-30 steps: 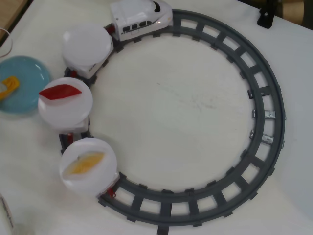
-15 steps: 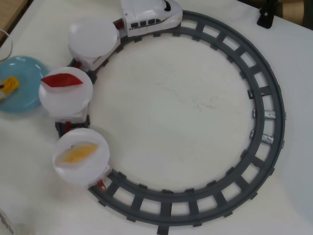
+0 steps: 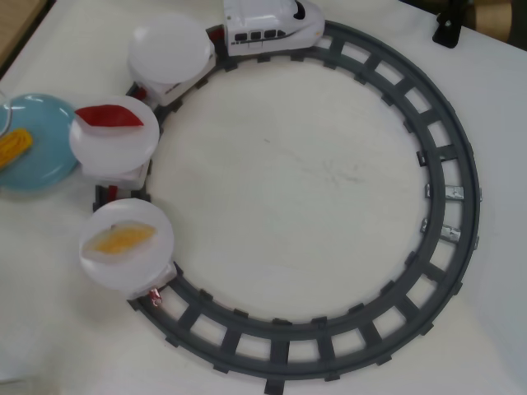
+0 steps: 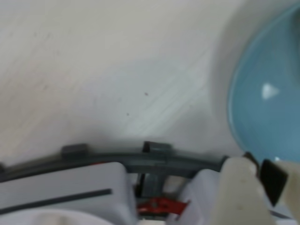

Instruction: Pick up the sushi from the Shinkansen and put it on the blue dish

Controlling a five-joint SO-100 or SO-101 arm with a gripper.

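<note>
Overhead view: the Shinkansen [image 3: 272, 23] sits at the top centre of the frame on the grey ring track [image 3: 449, 206]; three white discs trail behind it down the left side. The first disc [image 3: 170, 48] is bare; the second carries a red pointed piece [image 3: 109, 116]; the third, at lower left, carries a paler orange piece [image 3: 121, 239]. The sushi [image 3: 14, 146] already lies on the blue dish [image 3: 45, 160] at the far left edge, near the dish's left side; the dish stands just beside the second disc, probably so that a transfer off the passing train is short. By this layout the placing step appears complete.

Wrist view: the blue dish [image 4: 267, 108] fills the right edge; the track and train coupling run along the bottom, blurred. The gripper's fingers show at the lower right; whether its jaws are spread or closed, or hold anything, cannot be told.
</note>
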